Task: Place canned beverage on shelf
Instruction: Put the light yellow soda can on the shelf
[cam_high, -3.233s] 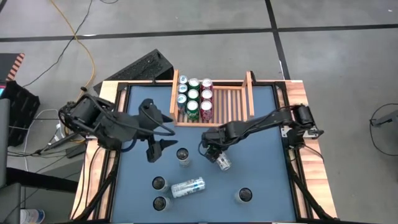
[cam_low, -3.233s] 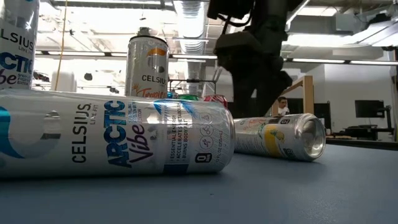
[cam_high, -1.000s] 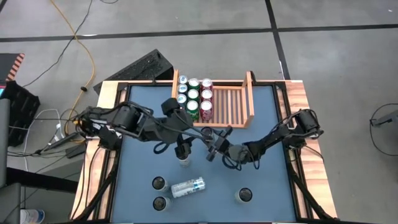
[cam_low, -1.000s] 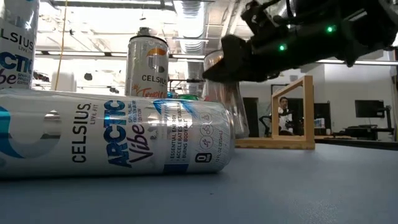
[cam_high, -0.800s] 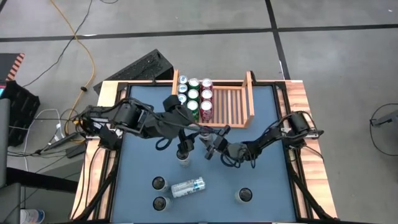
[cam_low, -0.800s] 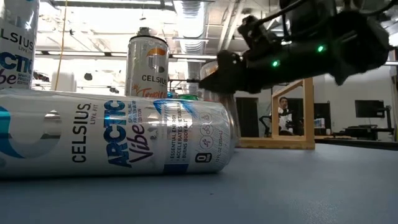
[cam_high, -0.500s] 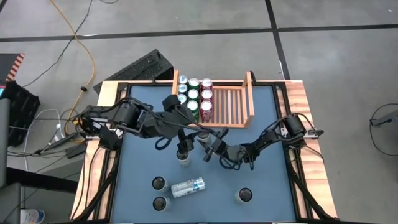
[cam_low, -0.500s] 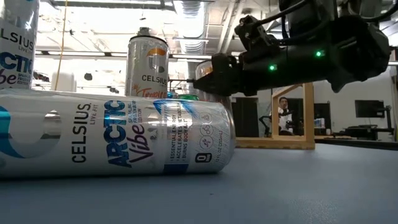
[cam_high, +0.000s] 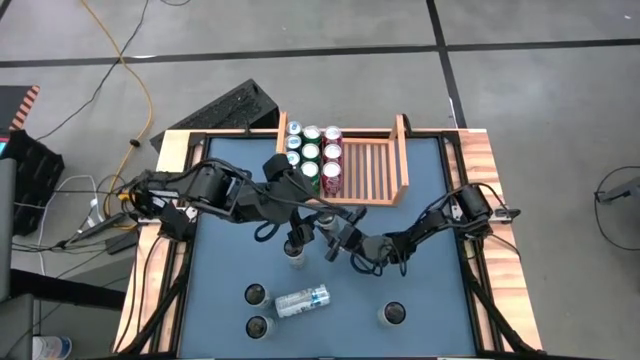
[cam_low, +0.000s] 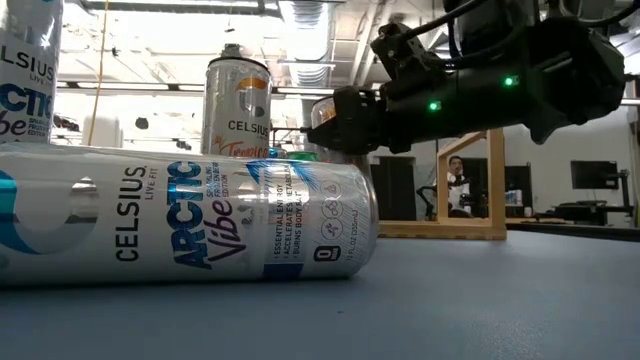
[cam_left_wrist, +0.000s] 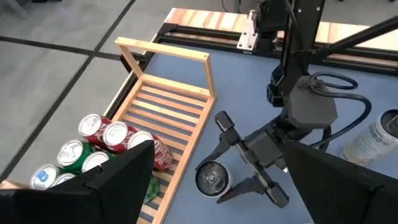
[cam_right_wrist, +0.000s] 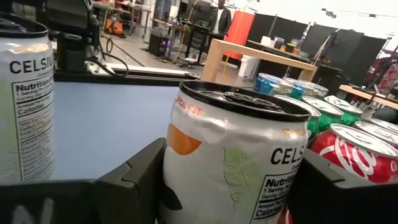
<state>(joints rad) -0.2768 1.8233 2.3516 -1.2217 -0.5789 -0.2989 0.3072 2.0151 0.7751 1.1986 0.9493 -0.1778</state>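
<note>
Left arm reaching from the table's left side toward the middle, elbow bent, wrist tipped downward, left gripper (cam_high: 292, 238) high over the table's centre with fingers (cam_left_wrist: 118, 171) spread wide and nothing between them. Right arm stretched low from the right edge across to the centre, forearm nearly level with the tabletop, green lights glowing on the wrist. Right gripper (cam_high: 330, 232) pointing toward the left arm, its two fingers (cam_left_wrist: 227, 127) parted and standing either side of an upright can (cam_left_wrist: 212, 178); contact with the can's wall not clear. Left gripper well above the right one.
</note>
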